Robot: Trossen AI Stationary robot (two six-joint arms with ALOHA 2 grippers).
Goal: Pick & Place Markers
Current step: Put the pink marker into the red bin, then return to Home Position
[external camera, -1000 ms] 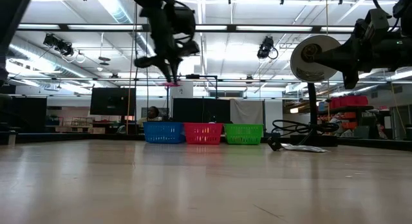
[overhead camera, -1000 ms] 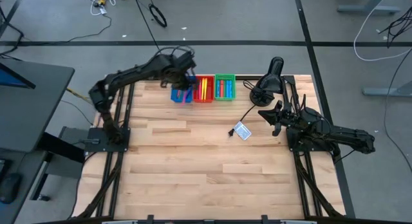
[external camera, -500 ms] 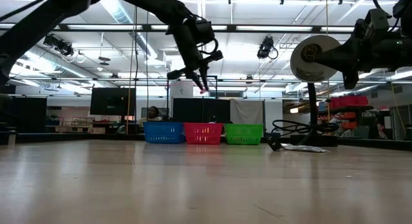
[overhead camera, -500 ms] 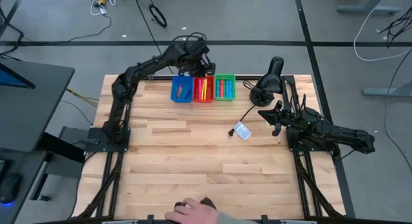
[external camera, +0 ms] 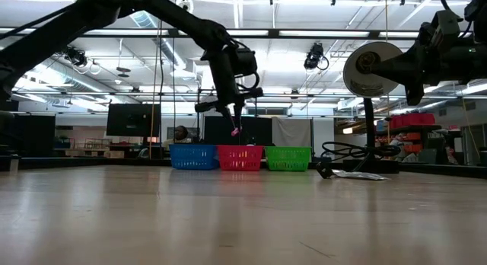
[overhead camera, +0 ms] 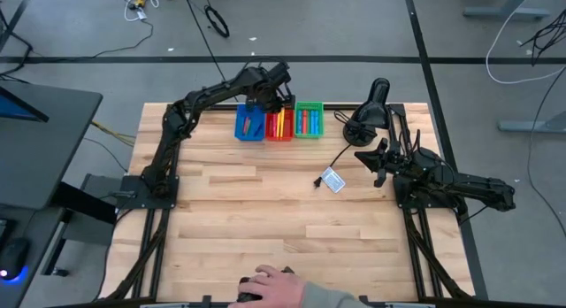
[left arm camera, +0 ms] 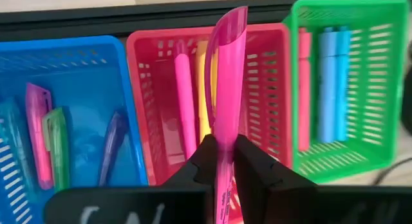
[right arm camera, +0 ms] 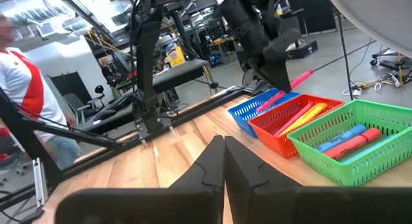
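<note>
My left gripper (left arm camera: 222, 163) is shut on a pink marker (left arm camera: 228, 89) and hovers over the red bin (overhead camera: 279, 122) at the table's far edge; the low view shows it (external camera: 234, 119) well above the bins. The red bin (left arm camera: 145, 108) holds pink and yellow markers lying on its floor. The blue bin (overhead camera: 248, 124) to its left holds pink, green and purple ones, and the green bin (overhead camera: 309, 120) to its right holds pink and blue ones. My right gripper (right arm camera: 223, 153) waits shut at the table's right side (overhead camera: 376, 157). My left gripper pinches the pink marker's barrel (left arm camera: 224, 143) between its two fingers. The fingers come from above, slanting steeply down, and the marker runs along them, its capped end (left arm camera: 233, 21) reaching out past them. It is lifted clear above the red bin.
A small white-and-blue card with a cable (overhead camera: 332, 180) lies right of the middle. A black stand (overhead camera: 371, 104) rises at the far right corner. A person's hand (overhead camera: 270, 290) rests at the table's near edge.
My left gripper has carried the pink marker from above the blue bin toward the table's right edge and down, and now hangs over the red bin, still shut on it. A person's hand has come in at the near edge.
</note>
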